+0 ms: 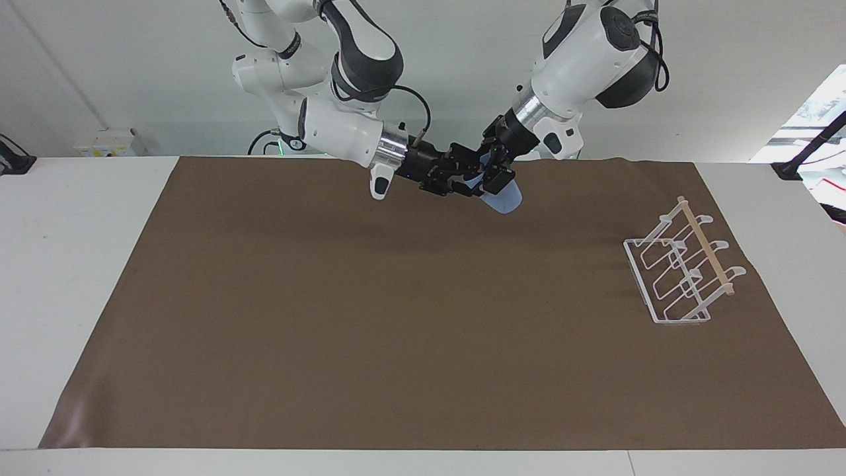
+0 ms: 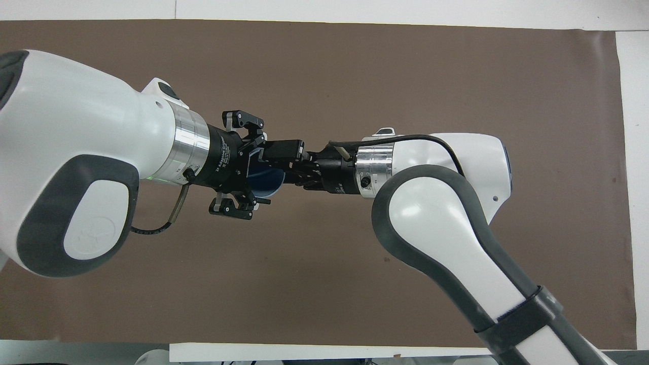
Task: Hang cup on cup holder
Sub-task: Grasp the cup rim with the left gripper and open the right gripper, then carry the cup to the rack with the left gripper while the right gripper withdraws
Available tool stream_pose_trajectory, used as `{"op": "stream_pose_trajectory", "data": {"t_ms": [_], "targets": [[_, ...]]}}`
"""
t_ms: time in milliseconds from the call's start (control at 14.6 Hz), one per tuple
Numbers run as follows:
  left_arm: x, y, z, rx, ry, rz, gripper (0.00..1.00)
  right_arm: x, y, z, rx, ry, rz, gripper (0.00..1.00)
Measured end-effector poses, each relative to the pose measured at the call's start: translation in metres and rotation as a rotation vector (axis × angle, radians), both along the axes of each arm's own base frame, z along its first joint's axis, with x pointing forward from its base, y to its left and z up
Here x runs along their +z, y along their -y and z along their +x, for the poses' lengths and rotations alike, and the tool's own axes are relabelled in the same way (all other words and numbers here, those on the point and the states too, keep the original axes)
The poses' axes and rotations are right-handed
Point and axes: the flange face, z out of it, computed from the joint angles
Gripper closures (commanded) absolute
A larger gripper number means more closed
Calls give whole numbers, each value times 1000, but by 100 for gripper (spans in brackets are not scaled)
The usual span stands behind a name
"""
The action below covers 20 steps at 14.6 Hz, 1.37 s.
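Note:
The light-blue cup (image 1: 506, 199) hangs in the air over the middle of the mat, between both grippers, tilted with its base downward. My left gripper (image 1: 493, 174) is closed around the cup's sides, and one dark pad (image 1: 499, 178) lies on its wall. My right gripper (image 1: 465, 177) is at the cup's rim. In the overhead view only the cup's dark inside (image 2: 263, 180) shows, between the left gripper (image 2: 253, 167) and the right gripper (image 2: 296, 165). The white wire cup holder (image 1: 684, 272) stands toward the left arm's end of the table. In the overhead view it is hidden under the left arm.
A brown mat (image 1: 396, 317) covers most of the white table (image 1: 73, 264). It also shows in the overhead view (image 2: 405, 76). Nothing else lies on it besides the rack.

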Motion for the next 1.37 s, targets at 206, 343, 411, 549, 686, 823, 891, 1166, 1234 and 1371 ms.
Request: {"op": "stream_pose_trajectory", "data": {"t_ms": [206, 343, 411, 549, 686, 823, 891, 1166, 1234, 1371], "targets": [[2, -5, 6, 1, 36, 24, 100, 2, 10, 6, -18, 2, 1, 1], [-3, -18, 11, -14, 68, 124, 100, 9, 38, 21, -75, 17, 2, 1], [-7, -28, 15, -22, 79, 191, 100, 15, 61, 32, -116, 27, 4, 1], [-14, -50, 22, -46, 121, 356, 100, 24, 104, 48, -171, 45, -7, 1], [-21, -70, 26, -84, 167, 557, 100, 23, 132, 56, -157, 83, -95, 1], [-40, -89, 30, -135, 187, 791, 100, 17, 154, 59, -83, 119, -235, 1], [-57, -97, 34, -164, 177, 907, 100, 14, 167, 60, -45, 132, -312, 1], [-142, -112, 63, -303, 136, 1356, 100, 1, 257, 66, 35, 110, -578, 1], [-160, -117, 71, -315, 135, 1467, 100, 2, 281, 66, 49, 97, -636, 1], [-200, -133, 91, -280, 170, 1706, 100, 14, 324, 67, 94, 95, -803, 1]]}}
